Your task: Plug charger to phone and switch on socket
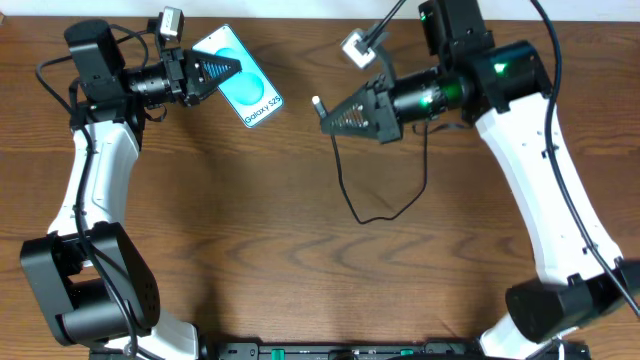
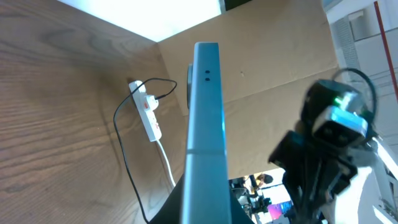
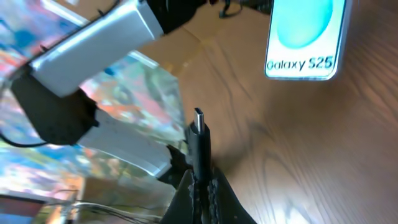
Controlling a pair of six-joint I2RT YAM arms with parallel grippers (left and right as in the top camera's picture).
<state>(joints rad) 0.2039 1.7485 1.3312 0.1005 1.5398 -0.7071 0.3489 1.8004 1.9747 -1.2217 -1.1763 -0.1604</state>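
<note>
My left gripper [image 1: 228,68] is shut on the phone [image 1: 248,90], holding it above the table at the back left, turquoise screen up and its free end towards the right arm. In the left wrist view the phone [image 2: 206,118] shows edge-on between the dark fingers [image 2: 180,208]. My right gripper [image 1: 325,120] is shut on the charger, whose plug tip [image 1: 317,101] sticks out towards the phone with a gap between them. Seen from the right wrist, the plug tip [image 3: 199,119] points up and the phone [image 3: 305,37] lies beyond it. The socket [image 2: 147,111] rests on the table.
The charger's black cable [image 1: 380,212] loops across the middle of the wooden table and runs under the right arm. In the left wrist view the cable [image 2: 121,146] runs to the socket, and the socket's white lead [image 2: 166,163] trails off. The socket is hidden in the overhead view.
</note>
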